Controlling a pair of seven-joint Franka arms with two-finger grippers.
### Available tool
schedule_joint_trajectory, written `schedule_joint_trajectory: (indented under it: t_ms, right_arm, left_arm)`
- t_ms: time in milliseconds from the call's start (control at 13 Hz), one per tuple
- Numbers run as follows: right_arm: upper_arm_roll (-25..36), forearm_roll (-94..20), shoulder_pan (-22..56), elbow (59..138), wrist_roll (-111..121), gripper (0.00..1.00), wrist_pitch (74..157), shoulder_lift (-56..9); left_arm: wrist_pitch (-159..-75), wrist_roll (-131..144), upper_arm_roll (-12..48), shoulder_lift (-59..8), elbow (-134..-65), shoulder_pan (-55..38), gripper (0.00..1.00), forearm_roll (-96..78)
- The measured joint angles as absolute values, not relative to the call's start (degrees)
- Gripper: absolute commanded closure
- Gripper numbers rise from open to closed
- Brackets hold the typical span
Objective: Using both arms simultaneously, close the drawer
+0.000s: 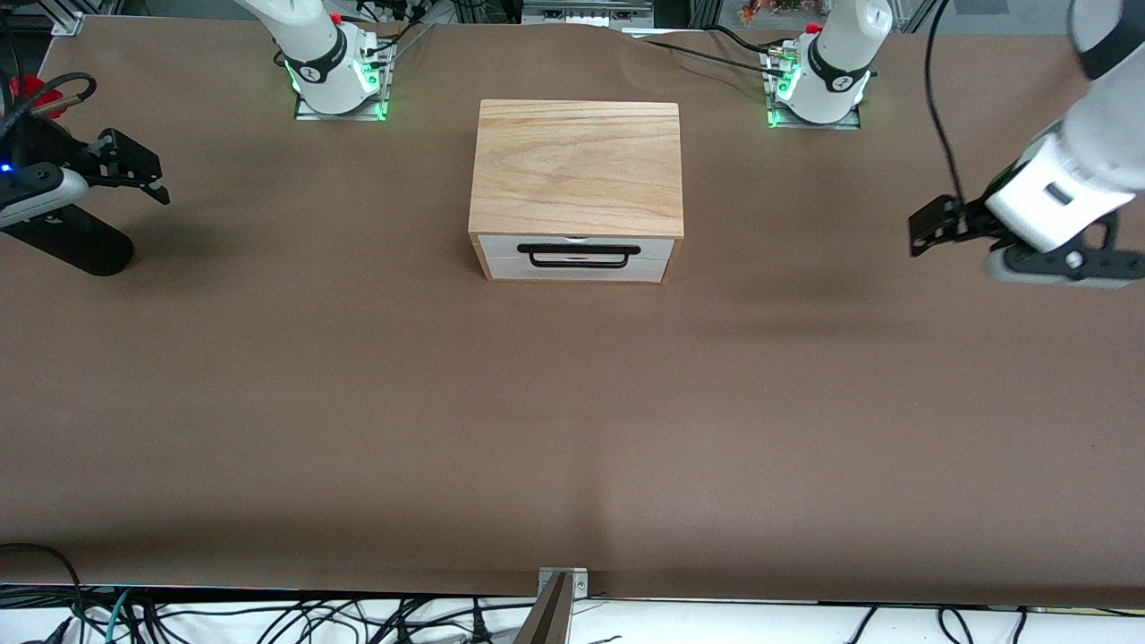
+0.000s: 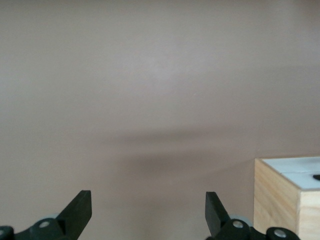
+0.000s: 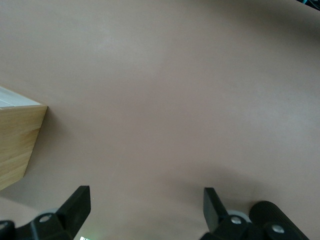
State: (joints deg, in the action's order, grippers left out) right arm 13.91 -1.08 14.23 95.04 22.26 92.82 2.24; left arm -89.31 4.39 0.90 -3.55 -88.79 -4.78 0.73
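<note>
The light oak box (image 1: 577,165) stands mid-table with its front toward the front camera. The drawer (image 1: 577,248) has a white front panel and a black bar handle (image 1: 580,258), and it sits about flush with the box's front. My left gripper (image 1: 928,228) is open and empty, up over the table toward the left arm's end, apart from the box. In the left wrist view its gripper (image 2: 147,200) is open and a corner of the box (image 2: 282,197) shows. My right gripper (image 1: 143,174) is open and empty over the right arm's end. In the right wrist view its gripper (image 3: 146,197) is open and the box's side (image 3: 15,145) shows.
A plain white strip (image 1: 577,271) lies below the drawer. The arm bases (image 1: 335,76) (image 1: 818,85) stand along the table edge farthest from the front camera. A metal bracket (image 1: 562,581) sits at the nearest edge. Brown tabletop (image 1: 572,411) spreads in front of the box.
</note>
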Motion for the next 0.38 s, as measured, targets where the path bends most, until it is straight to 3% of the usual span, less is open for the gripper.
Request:
schedule_joint_trajectory:
  t_ms: [385]
  right_arm:
    - [13.98, -0.97, 14.23, 94.48, 22.21, 0.00, 92.69, 2.25]
  left_arm:
    - [-94.01, 6.30, 3.26, -0.61, -93.54, -3.70, 0.00, 0.57]
